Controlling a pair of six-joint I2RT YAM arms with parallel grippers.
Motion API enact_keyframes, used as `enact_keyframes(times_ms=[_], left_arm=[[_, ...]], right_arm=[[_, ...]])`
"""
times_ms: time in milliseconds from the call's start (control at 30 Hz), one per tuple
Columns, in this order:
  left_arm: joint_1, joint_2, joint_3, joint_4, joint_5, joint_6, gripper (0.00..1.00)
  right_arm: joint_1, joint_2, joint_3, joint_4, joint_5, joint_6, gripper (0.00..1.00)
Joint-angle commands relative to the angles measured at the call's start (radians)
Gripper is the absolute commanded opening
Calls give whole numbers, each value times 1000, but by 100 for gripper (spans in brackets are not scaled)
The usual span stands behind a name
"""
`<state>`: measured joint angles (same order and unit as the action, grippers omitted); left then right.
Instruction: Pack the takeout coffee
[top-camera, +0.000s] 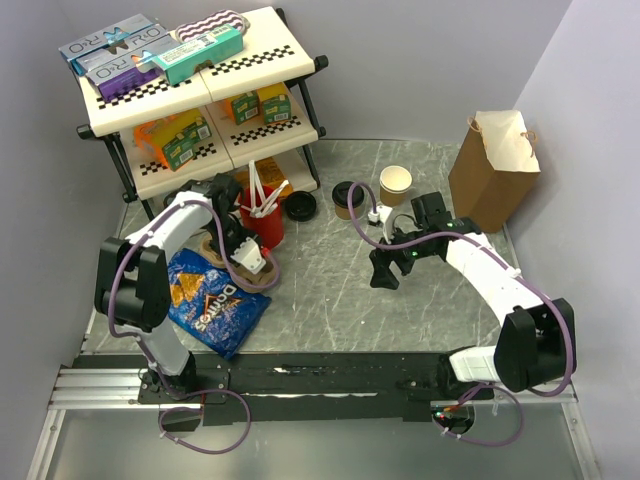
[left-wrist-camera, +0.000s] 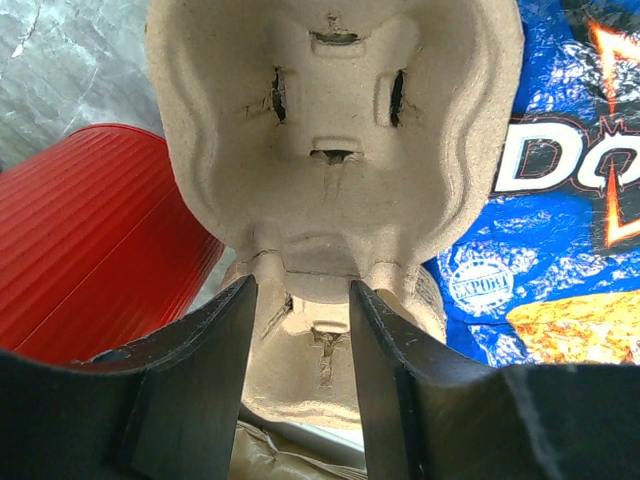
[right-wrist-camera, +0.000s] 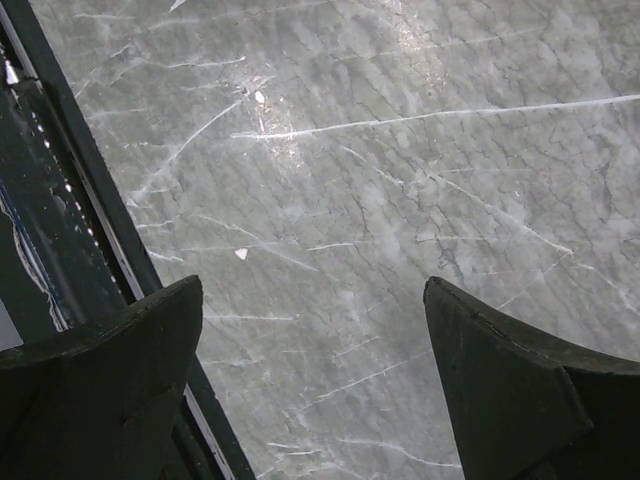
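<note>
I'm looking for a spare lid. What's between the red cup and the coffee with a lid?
A loose black lid lies flat between the red cup and the lidded coffee; the top view shows it.

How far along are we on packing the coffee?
Nothing looks packed yet: the lidded coffee cup stands loose on the table. Grippers: the left gripper is part open over the pulp cup carrier, while the right gripper hangs open and empty. Left: probably getting the coffee into the carrier.

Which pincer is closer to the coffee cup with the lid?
Right. The right pincer hovers open at the near side of the lidded cup; the left pincer is farther, beyond the red cup, part open over a cardboard carrier.
</note>
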<state>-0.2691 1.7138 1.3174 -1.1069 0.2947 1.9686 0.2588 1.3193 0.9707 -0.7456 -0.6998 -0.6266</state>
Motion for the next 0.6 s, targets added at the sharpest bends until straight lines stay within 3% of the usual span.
enact_keyframes(times_ms=[0, 400, 567], left_arm=[[-4, -22, -32, -48, 6, 55, 48], [-5, -45, -58, -41, 11, 30, 51], [-15, -37, -70, -5, 8, 13, 47]], right_arm=[[-4, 15, 54, 6, -20, -15, 97], [-4, 26, 57, 12, -27, -8, 97], [-6, 34, 65, 11, -26, -9, 97]])
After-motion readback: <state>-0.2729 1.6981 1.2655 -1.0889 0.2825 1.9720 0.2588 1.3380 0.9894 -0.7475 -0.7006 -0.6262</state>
